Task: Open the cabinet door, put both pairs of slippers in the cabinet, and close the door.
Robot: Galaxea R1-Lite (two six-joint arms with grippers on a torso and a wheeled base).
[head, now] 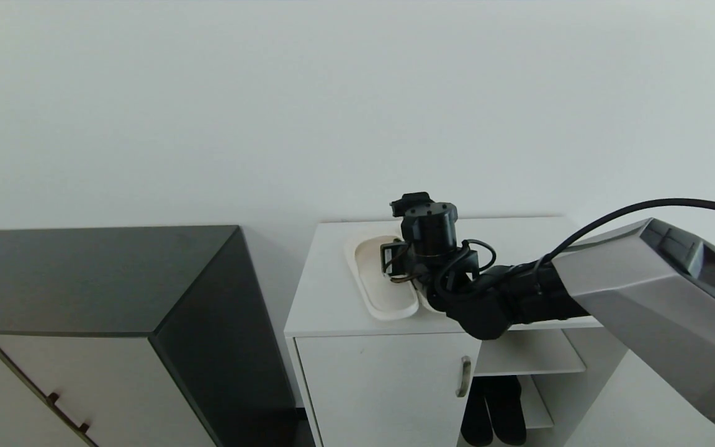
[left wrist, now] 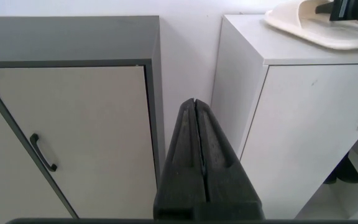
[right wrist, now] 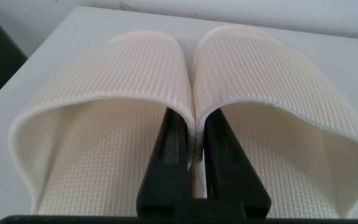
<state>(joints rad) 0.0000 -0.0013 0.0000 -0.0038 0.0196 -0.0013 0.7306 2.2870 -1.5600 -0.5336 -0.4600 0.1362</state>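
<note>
A pair of cream slippers [head: 382, 292] lies side by side on top of the white cabinet [head: 326, 298]. My right gripper [head: 398, 264] is down on them with one finger inside each slipper. In the right wrist view the gripper [right wrist: 194, 127] pinches the two touching inner strap walls of the cream slippers [right wrist: 104, 124]. A black pair of slippers [head: 494, 413] lies low in the cabinet's open right side. The white door [head: 382, 391] with its handle [head: 464, 375] covers the left side. My left gripper [left wrist: 194, 106] hangs low before the cabinets, shut and holding nothing.
A dark-topped cabinet [head: 84, 279] stands left of the white one, with a narrow gap between them. Its pale door [left wrist: 73, 137] has a black handle [left wrist: 42, 152]. A shelf [head: 531, 354] shows in the white cabinet's open side. A plain wall is behind.
</note>
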